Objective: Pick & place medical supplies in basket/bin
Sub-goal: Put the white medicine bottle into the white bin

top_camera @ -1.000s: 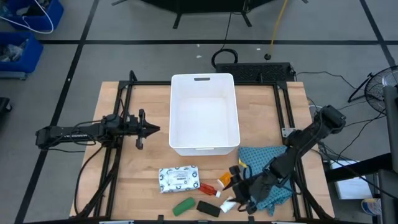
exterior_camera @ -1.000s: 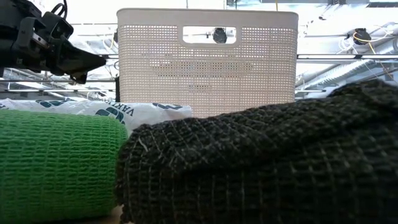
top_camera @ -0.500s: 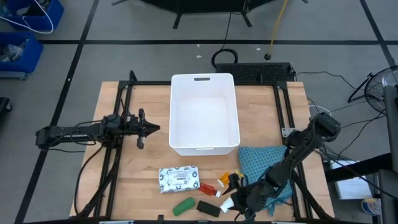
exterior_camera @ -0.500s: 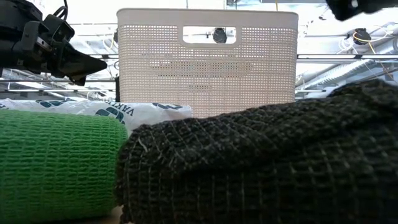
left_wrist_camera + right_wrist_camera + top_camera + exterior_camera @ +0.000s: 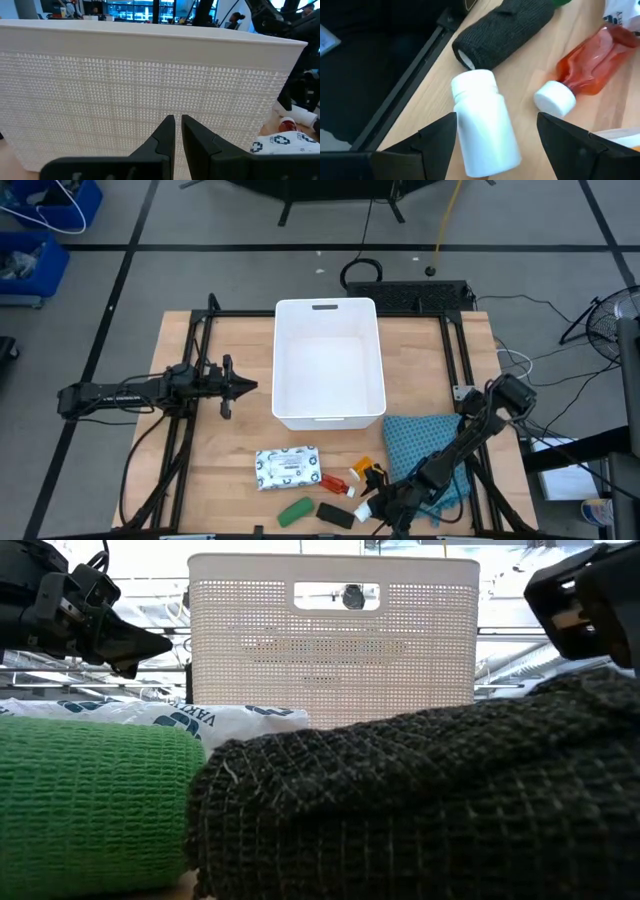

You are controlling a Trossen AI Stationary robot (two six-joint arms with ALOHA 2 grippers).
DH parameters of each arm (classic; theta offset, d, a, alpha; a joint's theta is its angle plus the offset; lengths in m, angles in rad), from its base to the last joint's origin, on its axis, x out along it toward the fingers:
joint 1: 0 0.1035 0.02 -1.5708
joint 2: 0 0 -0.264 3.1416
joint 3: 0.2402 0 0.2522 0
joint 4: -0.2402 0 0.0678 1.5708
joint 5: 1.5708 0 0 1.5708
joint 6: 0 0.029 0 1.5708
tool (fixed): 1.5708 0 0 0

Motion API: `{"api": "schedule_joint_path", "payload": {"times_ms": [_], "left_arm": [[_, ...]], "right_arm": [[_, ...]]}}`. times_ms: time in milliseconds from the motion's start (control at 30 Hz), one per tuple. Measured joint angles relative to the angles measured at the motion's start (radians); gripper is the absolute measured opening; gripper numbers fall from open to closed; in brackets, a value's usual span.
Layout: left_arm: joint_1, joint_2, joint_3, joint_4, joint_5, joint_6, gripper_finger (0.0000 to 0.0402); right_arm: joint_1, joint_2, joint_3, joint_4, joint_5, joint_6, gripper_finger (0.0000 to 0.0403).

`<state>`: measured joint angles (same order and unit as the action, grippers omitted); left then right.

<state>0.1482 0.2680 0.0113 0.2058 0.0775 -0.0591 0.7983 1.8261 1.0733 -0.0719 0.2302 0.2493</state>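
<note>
Near the white bin (image 5: pixel 329 360), off its front right corner, the right gripper (image 5: pixel 492 131) hangs with jaws spread wide on either side of the small white cylinder (image 5: pixel 483 121) lying beside the black oblong (image 5: pixel 505 32), while the left gripper (image 5: pixel 244 388) waits pinched together left of the bin.

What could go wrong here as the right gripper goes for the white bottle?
The white bottle lies on its side between the open right gripper fingers; it might roll away. The red tube and black roll lie close by and may get bumped.
</note>
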Motion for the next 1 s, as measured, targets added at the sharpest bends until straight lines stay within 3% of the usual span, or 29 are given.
{"api": "schedule_joint_path", "payload": {"times_ms": [367,733,1000], "left_arm": [[0.0,0.0,0.0,0.0,-0.001,-0.003,0.0037],[0.0,0.0,0.0,0.0,-0.001,-0.003,0.0037],[0.0,0.0,0.0,0.0,-0.001,-0.002,0.0037]], "right_arm": [[0.008,0.062,0.0,0.003,-0.025,-0.026,0.0259],[-0.001,0.045,0.0,0.052,-0.024,-0.016,0.0166],[-0.019,-0.017,0.0,0.053,-0.018,0.008,0.0184]]}}
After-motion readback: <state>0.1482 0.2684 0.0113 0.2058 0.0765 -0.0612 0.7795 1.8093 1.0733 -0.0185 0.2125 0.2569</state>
